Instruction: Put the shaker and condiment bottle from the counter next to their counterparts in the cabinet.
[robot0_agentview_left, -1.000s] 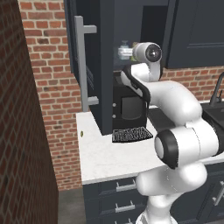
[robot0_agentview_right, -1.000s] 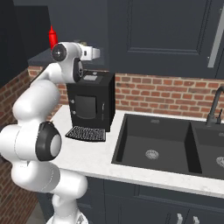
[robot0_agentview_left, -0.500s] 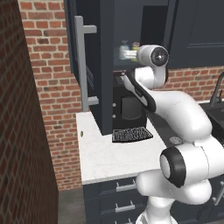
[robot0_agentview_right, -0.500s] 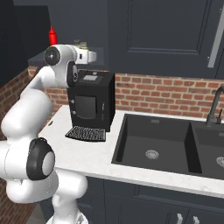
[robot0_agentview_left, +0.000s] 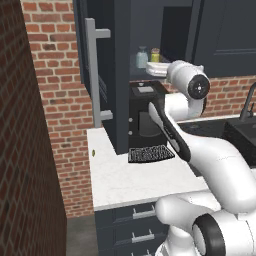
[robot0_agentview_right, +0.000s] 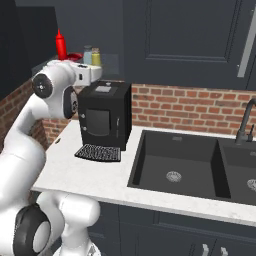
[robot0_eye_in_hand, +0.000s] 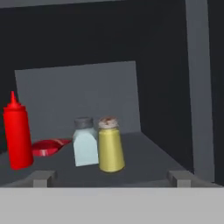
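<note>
On the open cabinet (robot0_agentview_left: 121, 75) shelf the yellow-olive shaker (robot0_eye_in_hand: 110, 148) stands upright, close beside the pale blue-grey jar (robot0_eye_in_hand: 85, 144) on its left. Both also show in the base views: the shaker (robot0_agentview_left: 155, 54) (robot0_agentview_right: 96, 57) and the jar (robot0_agentview_left: 142, 56) (robot0_agentview_right: 87, 54). The red condiment bottle (robot0_eye_in_hand: 17, 133) (robot0_agentview_right: 61, 44) stands upright further left on the same shelf. My gripper (robot0_eye_in_hand: 112, 177) (robot0_agentview_left: 156, 70) (robot0_agentview_right: 91, 73) hovers just in front of the shelf edge, open, its fingertips (robot0_eye_in_hand: 43, 176) spread wide with nothing between them.
A flat red object (robot0_eye_in_hand: 46, 146) lies behind the bottle on the shelf. Below, a black boxy appliance (robot0_agentview_right: 102, 115) stands on the white counter (robot0_agentview_left: 130, 175). The cabinet door with its long handle (robot0_agentview_left: 92, 70) hangs open at the left. A dark sink (robot0_agentview_right: 175, 160) lies to the right.
The hand has drawn back a little from the shelf and sunk slightly, leaving the shaker standing beside the pale jar. The jaws stay wide.
</note>
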